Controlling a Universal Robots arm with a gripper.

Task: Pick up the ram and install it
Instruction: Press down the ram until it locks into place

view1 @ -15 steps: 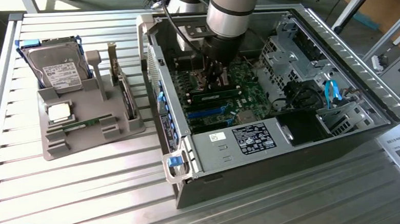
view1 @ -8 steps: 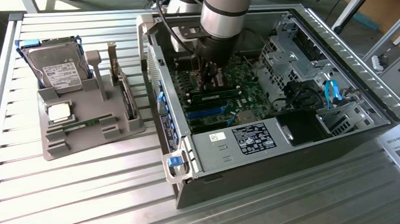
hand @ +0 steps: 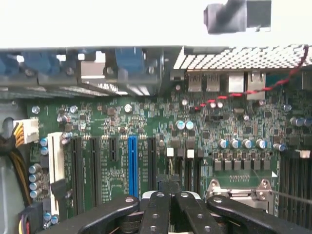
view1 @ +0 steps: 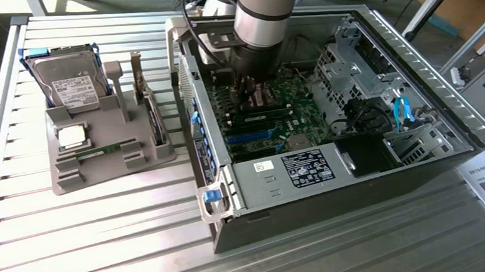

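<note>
Inside an open computer case (view1: 343,162) lying on its side on a slatted metal bench (view1: 106,230), the robot arm (view1: 261,16) reaches down over the green motherboard (view1: 266,119). In the wrist view the tool (hand: 169,195) hangs just above the board, its black fingers (hand: 156,212) brought fully together with nothing visible between their tips. Beyond the fingers run several long black expansion slots and one blue slot (hand: 132,165), and beside the tool sits the silver processor socket frame (hand: 239,187). A ram (view1: 108,149), a thin green stick, lies flat in a groove of the grey parts holder (view1: 102,162), which stands on the bench at the exterior view's left, well apart from the tool. The same holder carries a silver labelled hard drive (view1: 70,83) and a small square processor chip (view1: 72,136).
</note>
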